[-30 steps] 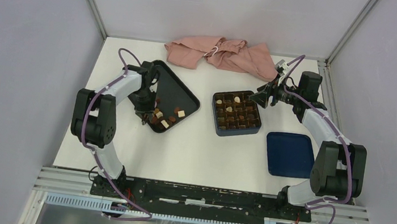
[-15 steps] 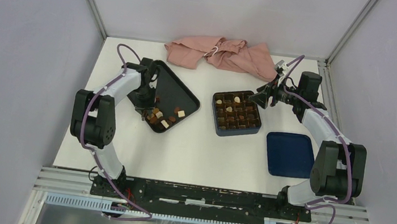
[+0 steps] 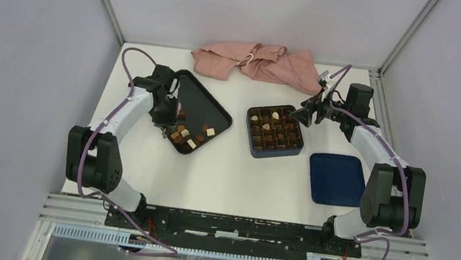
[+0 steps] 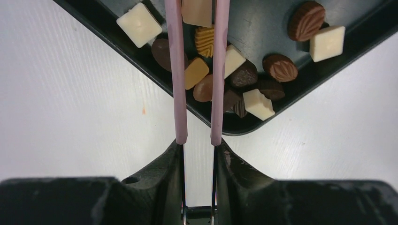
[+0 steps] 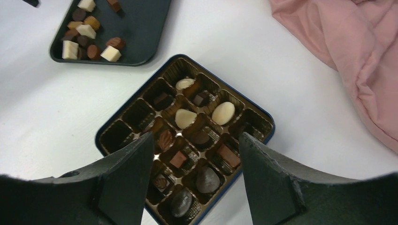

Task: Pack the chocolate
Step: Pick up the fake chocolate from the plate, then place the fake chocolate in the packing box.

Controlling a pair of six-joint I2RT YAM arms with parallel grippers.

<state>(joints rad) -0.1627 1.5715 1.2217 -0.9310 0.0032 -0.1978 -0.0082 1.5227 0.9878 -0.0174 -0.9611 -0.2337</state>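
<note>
Loose chocolate point(image 3: 186, 136) lies heaped in the near corner of a black tray point(image 3: 201, 103). My left gripper point(image 3: 164, 116) hangs over that corner, shut on pink-tipped tweezers point(image 4: 177, 70). A light-brown square chocolate point(image 4: 197, 11) sits between the prongs at the top edge of the left wrist view; the prong tips are out of frame. More pieces point(image 4: 279, 67) lie beside them. My right gripper point(image 5: 196, 140) stands open and empty above the blue box point(image 5: 139, 114), whose brown grid holds several chocolates point(image 5: 223, 113).
A pink cloth point(image 3: 256, 63) is bunched at the back of the table, just behind the box. The blue lid point(image 3: 336, 178) lies flat at the right, near my right arm's base. White walls close in the table on three sides.
My left arm's elbow has swung out to the left and the gripper has shifted slightly along the tray's left rim. The right gripper has barely moved.
</note>
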